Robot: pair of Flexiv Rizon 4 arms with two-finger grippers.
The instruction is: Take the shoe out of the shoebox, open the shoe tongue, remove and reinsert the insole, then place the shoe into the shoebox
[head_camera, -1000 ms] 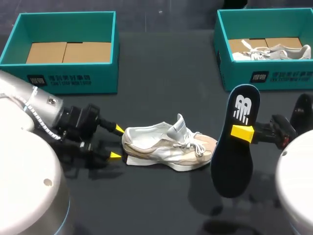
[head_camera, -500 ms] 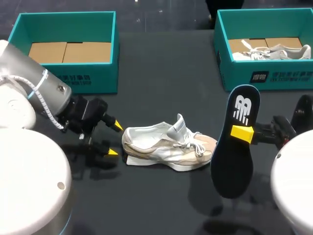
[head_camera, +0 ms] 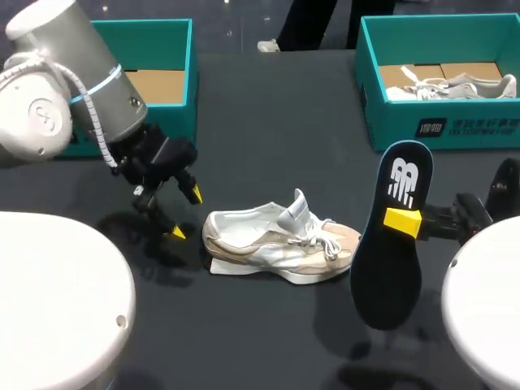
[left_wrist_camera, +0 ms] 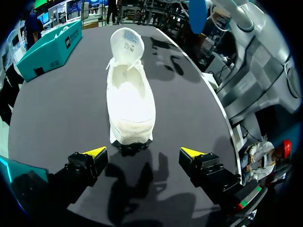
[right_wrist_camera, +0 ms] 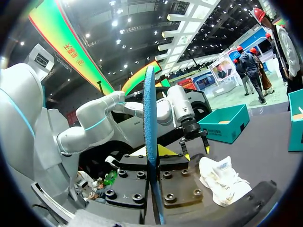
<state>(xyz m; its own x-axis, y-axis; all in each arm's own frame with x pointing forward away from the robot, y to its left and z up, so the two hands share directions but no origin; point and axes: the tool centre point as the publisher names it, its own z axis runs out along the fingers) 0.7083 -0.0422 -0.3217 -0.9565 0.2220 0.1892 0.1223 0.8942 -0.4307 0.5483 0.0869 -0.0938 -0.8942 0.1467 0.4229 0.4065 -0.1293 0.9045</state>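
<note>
A white and beige shoe (head_camera: 280, 242) stands on its sole mid-table, tongue pulled up, toe to the right. Just left of its heel hangs my left gripper (head_camera: 186, 213), open, holding nothing. In the left wrist view the shoe (left_wrist_camera: 130, 90) lies straight ahead of the left gripper (left_wrist_camera: 143, 152), its heel between the spread yellow tips without touching them. My right gripper (head_camera: 402, 221) is shut on a dark insole (head_camera: 388, 260), held upright above the table to the right of the toe. From the right wrist the insole (right_wrist_camera: 150, 132) is seen edge-on in the right gripper (right_wrist_camera: 152, 155).
A teal shoebox (head_camera: 162, 134) with a bare cardboard floor stands at the back left, partly behind my left arm. A second teal shoebox (head_camera: 439, 122) at the back right holds another white shoe (head_camera: 455, 85). The tabletop is dark.
My left arm has swung up and back, drawing its open gripper slightly away from the heel. The right gripper, the insole and the shoe have stayed where they were.
</note>
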